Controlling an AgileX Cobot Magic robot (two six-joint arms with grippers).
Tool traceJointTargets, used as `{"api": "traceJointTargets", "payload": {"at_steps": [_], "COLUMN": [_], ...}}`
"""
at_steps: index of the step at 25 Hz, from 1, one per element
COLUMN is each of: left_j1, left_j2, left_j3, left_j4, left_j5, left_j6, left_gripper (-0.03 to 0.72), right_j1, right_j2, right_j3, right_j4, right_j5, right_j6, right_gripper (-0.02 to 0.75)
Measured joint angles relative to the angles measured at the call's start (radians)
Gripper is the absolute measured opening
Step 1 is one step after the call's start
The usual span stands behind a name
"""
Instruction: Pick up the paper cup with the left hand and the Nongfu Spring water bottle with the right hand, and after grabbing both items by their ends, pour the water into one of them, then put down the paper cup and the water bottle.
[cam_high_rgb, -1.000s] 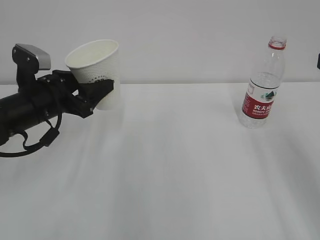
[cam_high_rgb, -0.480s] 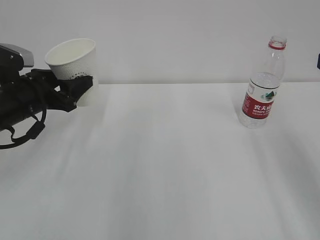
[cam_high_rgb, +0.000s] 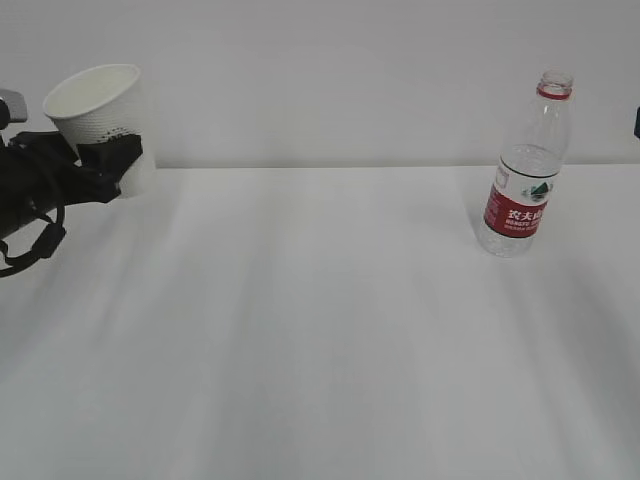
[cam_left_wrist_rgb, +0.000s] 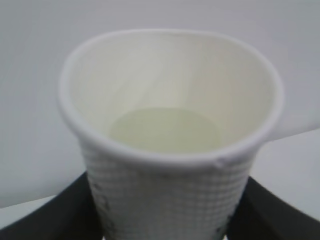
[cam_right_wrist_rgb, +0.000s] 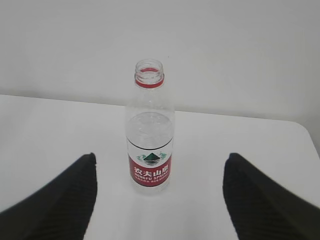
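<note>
The left hand (cam_high_rgb: 112, 165) grips the cup (cam_high_rgb: 100, 125) above the table's (cam_high_rgb: 320, 330) far left edge, mouth tilted up and leftward. The bottle (cam_high_rgb: 523, 170) stands upright near the far right edge, uncapped, neck up. The right hand (cam_right_wrist_rgb: 159, 200) is open, jaws apart from it.

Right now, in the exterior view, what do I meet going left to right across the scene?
left hand → paper cup, held in its fingers and tilted, off the table → bare white table → Nongfu Spring water bottle, upright, uncapped, standing alone.
</note>
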Motion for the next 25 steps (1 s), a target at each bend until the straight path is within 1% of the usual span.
{"api": "traceJointTargets", "payload": {"at_steps": [7, 12, 19, 25], "left_j1": [0.067, 0.095, 0.101, 0.101], "left_j2": [0.0, 0.002, 0.048, 0.12], "left_j3": [0.002, 0.002, 0.002, 0.002], "left_j4": [-0.019, -0.061, -0.112, -0.164], "left_j5": [0.0, 0.004, 0.008, -0.027], "left_j6": [0.002, 0.016, 0.023, 0.046], "left_gripper": [0.459, 0.459, 0.457, 0.456], "right_j1": [0.0, 0.0, 0.0, 0.0], "right_j2": [0.0, 0.0, 0.0, 0.0], "right_j3": [0.0, 0.0, 0.0, 0.0], "right_j4": [0.0, 0.0, 0.0, 0.0], "right_j5": [0.0, 0.0, 0.0, 0.0], "right_j6": [0.0, 0.0, 0.0, 0.0], "right_gripper": [0.587, 0.587, 0.588, 0.587]}}
